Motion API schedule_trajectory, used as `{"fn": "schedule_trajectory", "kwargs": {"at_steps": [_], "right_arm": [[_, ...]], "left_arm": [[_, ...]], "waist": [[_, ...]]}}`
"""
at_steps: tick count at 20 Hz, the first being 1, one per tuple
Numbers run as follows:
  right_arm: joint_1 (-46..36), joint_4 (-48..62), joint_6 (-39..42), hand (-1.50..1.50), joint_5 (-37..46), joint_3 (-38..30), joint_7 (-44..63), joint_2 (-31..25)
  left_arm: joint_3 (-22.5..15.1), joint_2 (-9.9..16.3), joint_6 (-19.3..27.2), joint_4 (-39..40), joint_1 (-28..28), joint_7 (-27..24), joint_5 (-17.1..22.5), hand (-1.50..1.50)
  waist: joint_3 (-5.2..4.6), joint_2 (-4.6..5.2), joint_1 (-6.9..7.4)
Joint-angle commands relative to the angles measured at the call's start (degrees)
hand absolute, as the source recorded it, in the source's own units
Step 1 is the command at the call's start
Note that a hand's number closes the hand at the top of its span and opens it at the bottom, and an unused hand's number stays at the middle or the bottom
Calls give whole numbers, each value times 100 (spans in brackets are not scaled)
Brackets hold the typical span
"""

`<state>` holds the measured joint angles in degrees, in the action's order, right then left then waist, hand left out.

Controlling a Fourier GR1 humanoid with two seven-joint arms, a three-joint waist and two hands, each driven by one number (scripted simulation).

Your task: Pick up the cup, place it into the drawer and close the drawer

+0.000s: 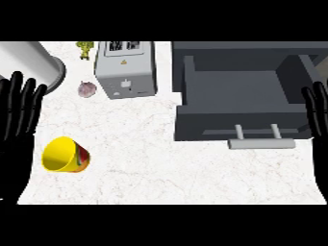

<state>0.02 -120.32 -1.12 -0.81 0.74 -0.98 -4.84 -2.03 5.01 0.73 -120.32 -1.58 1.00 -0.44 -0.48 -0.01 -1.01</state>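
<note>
Cup [65,154] on its side, lower left; drawer [241,98] open
I'd curl my left robot hand [10,115] around its wall; both robot hands flat, fingers straight

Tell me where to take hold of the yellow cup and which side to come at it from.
Grip the yellow cup across its body, just behind the rim. It lies tipped on its side, mouth toward the view's left, so the rim offers little to pinch. It sits beside the left hand, which is open at the counter's left edge; coming from above with that hand looks the shorter reach.
</note>
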Motion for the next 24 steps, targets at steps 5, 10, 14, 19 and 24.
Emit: {"fn": "schedule_trajectory", "kwargs": {"at_steps": [5,10,14,19,24], "right_arm": [[-129,113,46,-150,116,-30,2,-67],[-89,285,634,-150,-336,97,586,-389],[-679,872,799,-150,-639,-326,630,-545],[-821,662,888,-150,-693,-364,907,-593],[-1067,1132,819,-150,-419,-265,543,-396]], "left_arm": [[1009,1109,-2001,-182,774,-484,2213,-150],[1492,1115,-2106,959,842,259,3511,-150],[1996,1522,-2607,1918,459,134,3830,-150],[1649,1134,-2693,3004,205,-533,2645,-150],[2036,1451,-2944,3631,141,-661,2569,-150]], "waist": [[38,-8,209],[42,7,154],[46,11,119],[45,9,71],[47,5,106]]}}
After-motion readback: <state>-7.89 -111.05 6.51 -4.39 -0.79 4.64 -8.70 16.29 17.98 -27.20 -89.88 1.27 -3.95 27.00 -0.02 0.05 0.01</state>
